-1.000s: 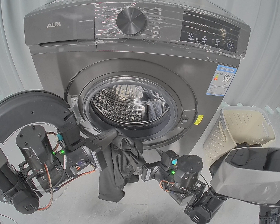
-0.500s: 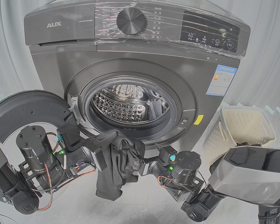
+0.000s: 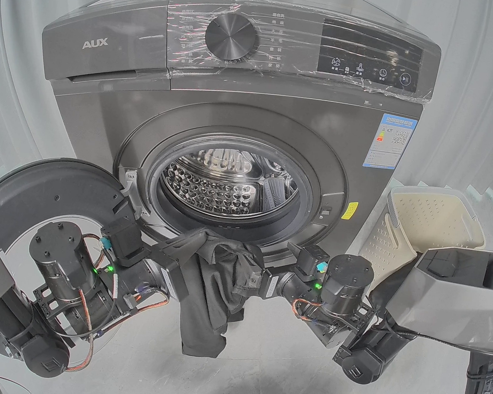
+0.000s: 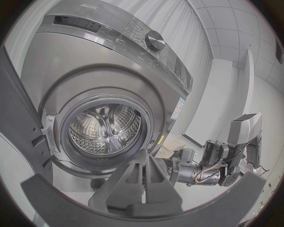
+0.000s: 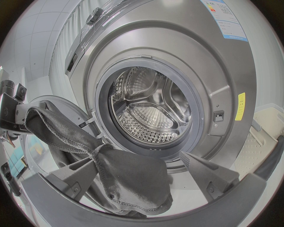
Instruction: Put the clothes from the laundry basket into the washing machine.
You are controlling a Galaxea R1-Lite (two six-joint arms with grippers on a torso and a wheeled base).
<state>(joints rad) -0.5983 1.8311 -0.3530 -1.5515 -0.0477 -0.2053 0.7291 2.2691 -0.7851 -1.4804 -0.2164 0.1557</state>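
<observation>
Smooth grey floor (image 3: 275, 381) is seen ahead of the robot. A grey front-loading washing machine (image 3: 233, 95) is stood directly on it, its round door (image 3: 46, 187) swung open to the robot's left. A cream perforated laundry basket (image 3: 377, 242) is set on the floor just beside the machine's right side; contact between them cannot be told.

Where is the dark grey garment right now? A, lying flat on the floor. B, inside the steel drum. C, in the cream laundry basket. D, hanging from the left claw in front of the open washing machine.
D: the dark grey cloth garment hangs from the shut left claw, outside the steel drum of the grey washing machine.
</observation>
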